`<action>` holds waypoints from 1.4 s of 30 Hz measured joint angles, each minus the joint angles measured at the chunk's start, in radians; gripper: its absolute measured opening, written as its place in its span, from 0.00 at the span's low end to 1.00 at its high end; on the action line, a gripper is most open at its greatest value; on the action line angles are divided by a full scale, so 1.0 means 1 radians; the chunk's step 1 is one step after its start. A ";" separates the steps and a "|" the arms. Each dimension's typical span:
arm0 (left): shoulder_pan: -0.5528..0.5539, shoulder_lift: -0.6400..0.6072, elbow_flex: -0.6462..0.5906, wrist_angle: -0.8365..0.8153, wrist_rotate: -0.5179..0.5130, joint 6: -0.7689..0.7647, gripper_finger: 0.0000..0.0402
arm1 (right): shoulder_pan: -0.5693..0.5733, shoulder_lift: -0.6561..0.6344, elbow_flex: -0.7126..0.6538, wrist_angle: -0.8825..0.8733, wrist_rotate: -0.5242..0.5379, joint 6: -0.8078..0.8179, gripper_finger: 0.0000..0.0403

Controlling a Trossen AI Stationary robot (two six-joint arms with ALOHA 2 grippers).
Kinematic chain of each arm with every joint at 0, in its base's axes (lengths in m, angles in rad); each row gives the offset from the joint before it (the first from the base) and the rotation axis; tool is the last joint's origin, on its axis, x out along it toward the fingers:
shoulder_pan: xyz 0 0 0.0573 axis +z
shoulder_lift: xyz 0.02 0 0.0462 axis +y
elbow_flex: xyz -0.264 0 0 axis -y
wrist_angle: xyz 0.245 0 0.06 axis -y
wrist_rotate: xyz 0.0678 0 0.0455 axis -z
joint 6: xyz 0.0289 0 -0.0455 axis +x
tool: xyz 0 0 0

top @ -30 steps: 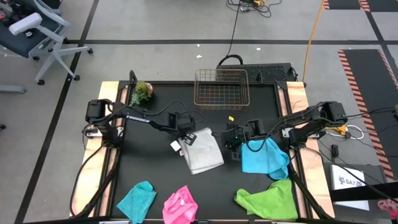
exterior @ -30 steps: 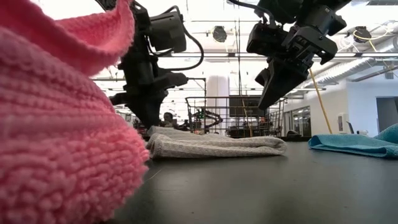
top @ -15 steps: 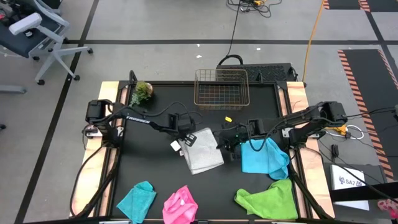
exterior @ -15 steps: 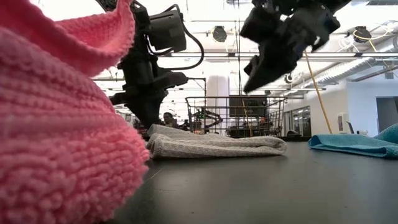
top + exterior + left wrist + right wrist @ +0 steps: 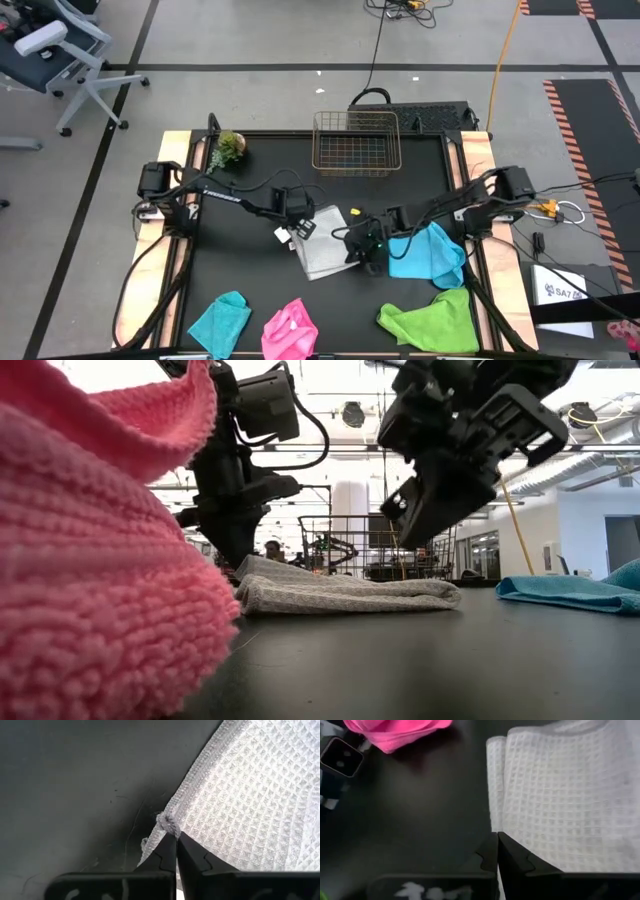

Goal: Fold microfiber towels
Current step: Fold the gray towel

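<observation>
- Lying at the near edge of the table [image 5: 250, 290], the teal towel [image 5: 220, 320] and the hot pink towel [image 5: 290, 331] sit well in front of both end effectors.
- Left end effector [image 5: 297, 226]: fingers pressed together at the white towel's [image 5: 327, 248] far-left corner, seemingly pinching its hem; the grip itself is hard to confirm.
- Right end effector [image 5: 362, 255]: fingers closed, holding nothing, raised above the white towel's right edge.
- Sky blue towel [image 5: 425, 252]: crumpled just right of the right end effector.
- Lime green towel [image 5: 435, 318]: in front of the sky blue one.
</observation>
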 joint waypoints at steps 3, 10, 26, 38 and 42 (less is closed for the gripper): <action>0.000 0.000 0.000 -0.003 0.000 0.002 0.02 | -0.018 0.034 0.000 0.001 -0.051 0.001 0.00; -0.014 0.000 0.000 -0.012 -0.001 0.004 0.01 | -0.050 0.045 0.000 -0.128 -0.015 -0.004 0.00; -0.062 0.000 0.000 -0.029 -0.003 -0.054 0.02 | -0.126 -0.042 -0.053 -0.326 0.264 -0.175 0.00; -0.082 0.000 0.000 0.091 -0.011 -0.104 0.08 | -0.243 -0.251 -0.056 -0.363 0.241 -0.187 0.00; -0.084 0.000 0.000 0.145 -0.007 -0.087 0.14 | -0.230 -0.273 -0.056 -0.361 0.238 -0.177 0.00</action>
